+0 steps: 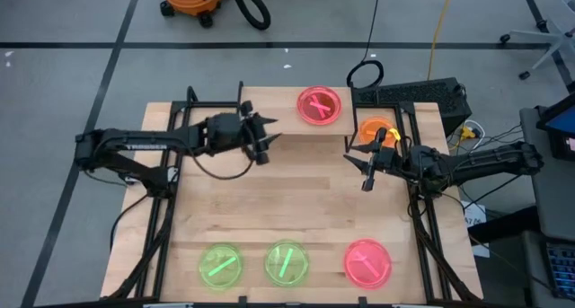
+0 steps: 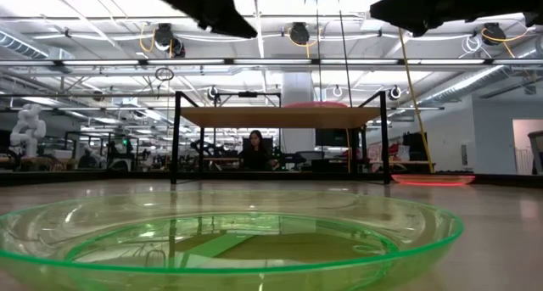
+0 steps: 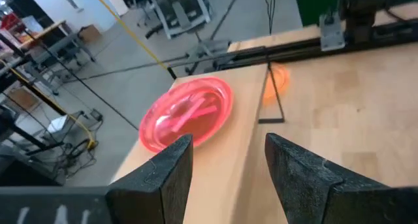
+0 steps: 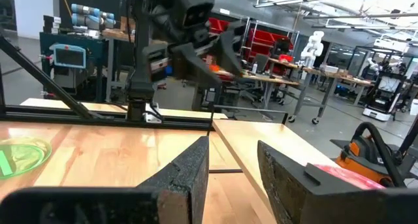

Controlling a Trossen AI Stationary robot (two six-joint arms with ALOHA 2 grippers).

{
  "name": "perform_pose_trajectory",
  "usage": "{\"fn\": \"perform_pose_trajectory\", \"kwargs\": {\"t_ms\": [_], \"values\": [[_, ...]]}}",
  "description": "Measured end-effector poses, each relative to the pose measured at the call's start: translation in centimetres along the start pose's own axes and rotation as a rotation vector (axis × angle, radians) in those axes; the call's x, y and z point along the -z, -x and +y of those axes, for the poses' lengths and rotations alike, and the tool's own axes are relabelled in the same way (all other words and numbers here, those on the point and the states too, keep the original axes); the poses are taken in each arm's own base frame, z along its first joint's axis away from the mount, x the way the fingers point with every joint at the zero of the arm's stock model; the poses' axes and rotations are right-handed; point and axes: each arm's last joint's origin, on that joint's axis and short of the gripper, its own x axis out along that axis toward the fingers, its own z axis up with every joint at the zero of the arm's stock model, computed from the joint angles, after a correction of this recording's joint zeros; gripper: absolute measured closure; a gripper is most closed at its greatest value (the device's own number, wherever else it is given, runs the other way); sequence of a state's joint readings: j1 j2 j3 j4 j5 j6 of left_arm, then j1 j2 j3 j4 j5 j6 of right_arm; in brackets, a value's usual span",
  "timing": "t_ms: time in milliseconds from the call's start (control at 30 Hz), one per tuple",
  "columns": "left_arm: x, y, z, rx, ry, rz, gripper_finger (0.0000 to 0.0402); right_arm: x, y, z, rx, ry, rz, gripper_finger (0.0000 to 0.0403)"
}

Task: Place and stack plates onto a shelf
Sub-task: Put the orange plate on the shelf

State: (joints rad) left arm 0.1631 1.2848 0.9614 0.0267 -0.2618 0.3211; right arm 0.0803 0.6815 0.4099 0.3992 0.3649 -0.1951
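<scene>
Up on the shelf, found just two pink plates, stacked and lying flat toward the right end. Saw nothing else stacked on them yet.

Counted four more plates down on the table. Spotted an orange plate just beside the right end of the shelf. Spotted two green plates and a third pink plate in a row along the near edge, well apart from the shelf.

Judged the job to be under way: two put up, four left to lift and pile.

Saw the left gripper up over the left part of the shelf, part open and holding nothing. Saw the right gripper near the orange plate, off the right end of the shelf, also part open and holding nothing.

Made out small white letters on the left arm, maybe "TROSSEN", but could not read them for sure. Found no other words.
</scene>
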Motion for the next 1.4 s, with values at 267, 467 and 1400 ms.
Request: {"fn": "perform_pose_trajectory", "kwargs": {"t_ms": [267, 467, 1400], "values": [[6.1, 3.4, -2.0, -0.039, 0.195, -0.313, 0.0204, 0.0, 0.0, -0.1, 0.026, 0.0, 0.002, 0.0287], [9.3, 5.4, -2.7, -0.044, 0.327, -0.435, 0.0204, 0.0, 0.0, -0.1, 0.033, 0.001, 0.002, 0.0287], [9.6, 5.8, -2.3, -0.082, 0.312, -0.447, 0.0204, -0.8, -0.3, 0.1, -0.013, -0.15, 0.075, 0.0287]]}}
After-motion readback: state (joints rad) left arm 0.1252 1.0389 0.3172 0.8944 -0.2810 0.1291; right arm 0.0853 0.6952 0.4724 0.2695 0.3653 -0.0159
